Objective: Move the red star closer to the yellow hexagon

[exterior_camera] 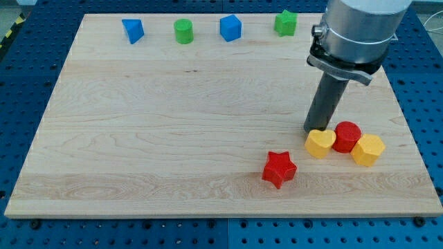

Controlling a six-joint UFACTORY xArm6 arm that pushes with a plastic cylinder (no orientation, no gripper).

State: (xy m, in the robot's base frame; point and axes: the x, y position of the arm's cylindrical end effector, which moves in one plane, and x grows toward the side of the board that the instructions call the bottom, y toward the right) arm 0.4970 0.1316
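The red star (279, 169) lies on the wooden board near the view's bottom, right of centre. The yellow hexagon (368, 149) sits further to the view's right, touching a red cylinder (347, 135). A yellow heart (320, 143) rests against the cylinder's left side. My tip (313, 131) stands just above the yellow heart's top left edge, touching or nearly touching it. The tip is up and to the right of the red star, well apart from it.
Along the view's top edge stand a blue triangular block (132, 30), a green cylinder (183, 31), a blue cube (230, 28) and a green star (285, 23). The board's right edge (408, 131) runs close to the yellow hexagon.
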